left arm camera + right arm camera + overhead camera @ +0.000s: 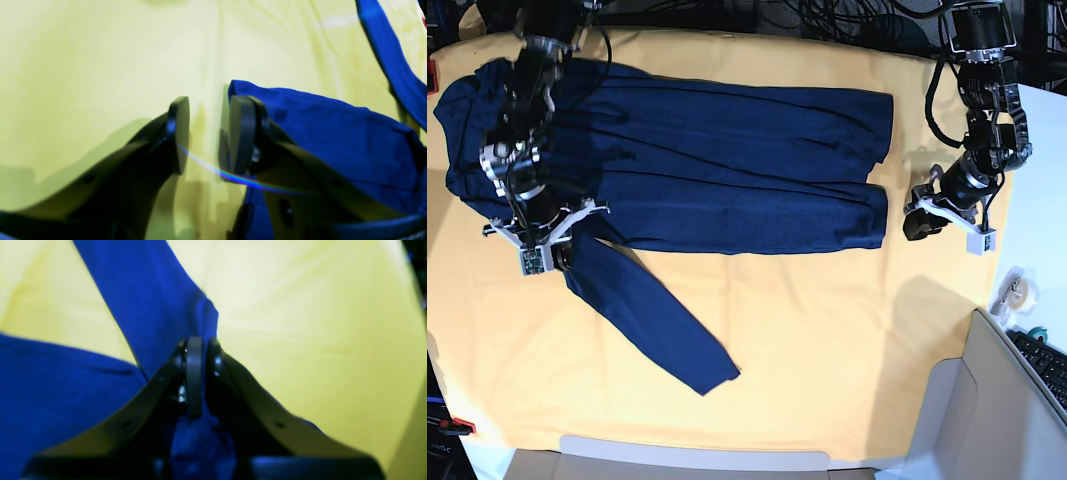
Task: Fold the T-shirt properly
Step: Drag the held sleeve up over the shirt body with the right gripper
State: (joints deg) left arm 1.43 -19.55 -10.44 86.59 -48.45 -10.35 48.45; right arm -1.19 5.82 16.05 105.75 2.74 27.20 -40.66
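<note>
The right end effector (200,373) has its jaws pinched together on a fold of the T-shirt (727,170), right where the sleeve (647,320) joins the body. The cloth looks thin, soft and light: it should drape and slide rather than hold a shape, so I judge it best taken at seams, hems or corners, where a small pinch carries a whole edge. That arm reaches down steeply over the shirt's shoulder end, its wrist pointing at the counter (827,360).

The shirt lies spread across the yellow cloth (807,320) covering the counter, already doubled lengthwise, one long sleeve trailing out diagonally toward the front edge.

Farther off, the left end effector (208,133) hangs low just beside the shirt's hem corner, jaws apart and holding nothing, with yellow cloth showing between them. Its arm is bent and angled in from the far side.
</note>
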